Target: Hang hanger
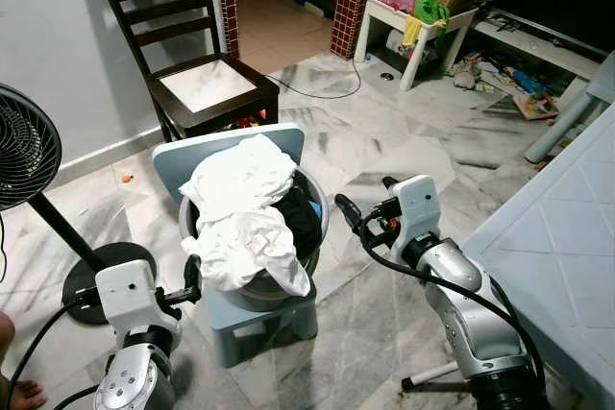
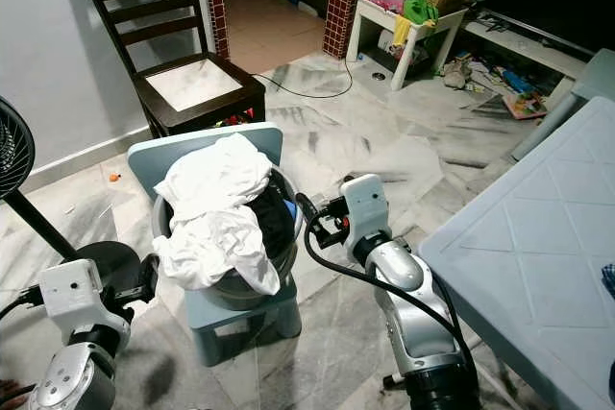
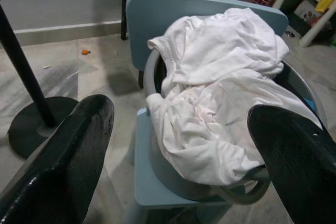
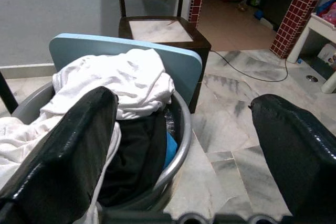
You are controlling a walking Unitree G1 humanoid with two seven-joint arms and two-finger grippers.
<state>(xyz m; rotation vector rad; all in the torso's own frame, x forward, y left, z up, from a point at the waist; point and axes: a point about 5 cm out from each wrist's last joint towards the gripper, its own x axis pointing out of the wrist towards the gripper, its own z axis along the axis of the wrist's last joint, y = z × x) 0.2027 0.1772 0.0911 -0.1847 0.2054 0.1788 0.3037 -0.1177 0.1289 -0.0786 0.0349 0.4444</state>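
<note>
I see a grey basket (image 1: 312, 237) on a small blue chair (image 1: 259, 319), white clothes (image 1: 240, 208) heaped over its rim. My left gripper (image 1: 192, 280) sits just left of the basket, fingers spread, empty. My right gripper (image 1: 348, 210) is at the basket's right rim, fingers apart, empty. Can't spot any hanger. Dark wooden chair (image 1: 207, 93) behind.
</note>
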